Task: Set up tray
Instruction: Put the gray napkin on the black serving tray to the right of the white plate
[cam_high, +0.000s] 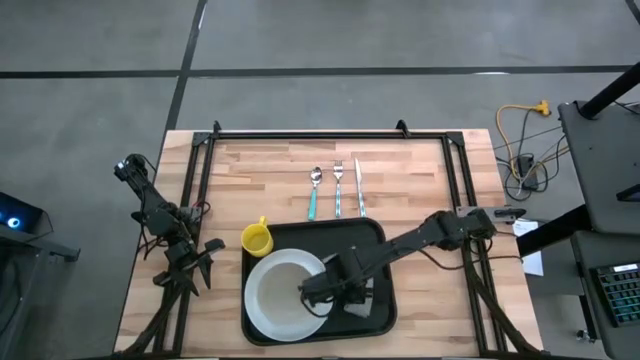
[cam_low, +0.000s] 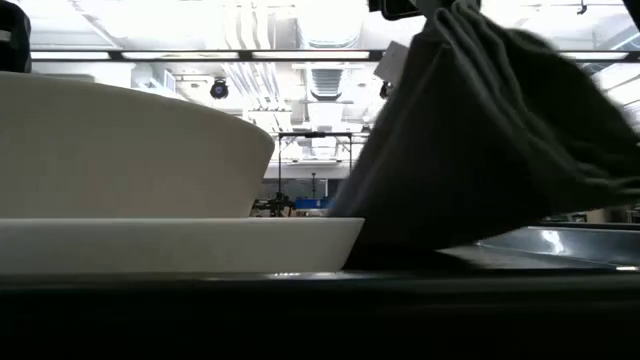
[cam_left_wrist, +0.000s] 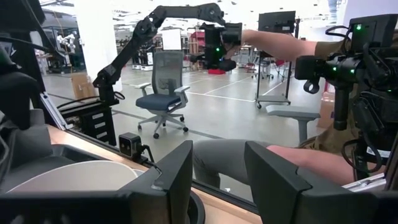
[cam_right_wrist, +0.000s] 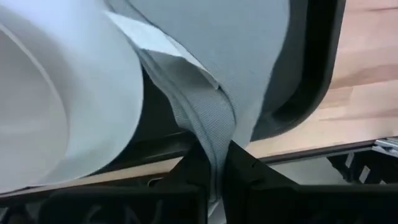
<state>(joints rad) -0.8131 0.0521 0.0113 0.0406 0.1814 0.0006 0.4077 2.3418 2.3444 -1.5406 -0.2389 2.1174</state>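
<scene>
Right gripper (cam_right_wrist: 214, 165) pinching grey folded cloth napkin (cam_right_wrist: 205, 68) over large black rectangular tray (cam_high: 375, 235), beside white round plate (cam_high: 275, 295). Step: placing napkin. Next: lower, release. Left gripper (cam_high: 195, 262) open, idle at table edge.

You get even, soft overhead light on the desk (cam_high: 420, 180); bright ceiling lights (cam_low: 300, 40) glare in the low view, leaving the near napkin (cam_low: 480, 140) dark and blurred.

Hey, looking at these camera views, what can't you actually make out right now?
- High view: the right gripper covers most of the grey napkin on the tray.
- Low view: plate and napkin block the table behind.
- Left wrist view: the left gripper hides part of the foreground.
</scene>
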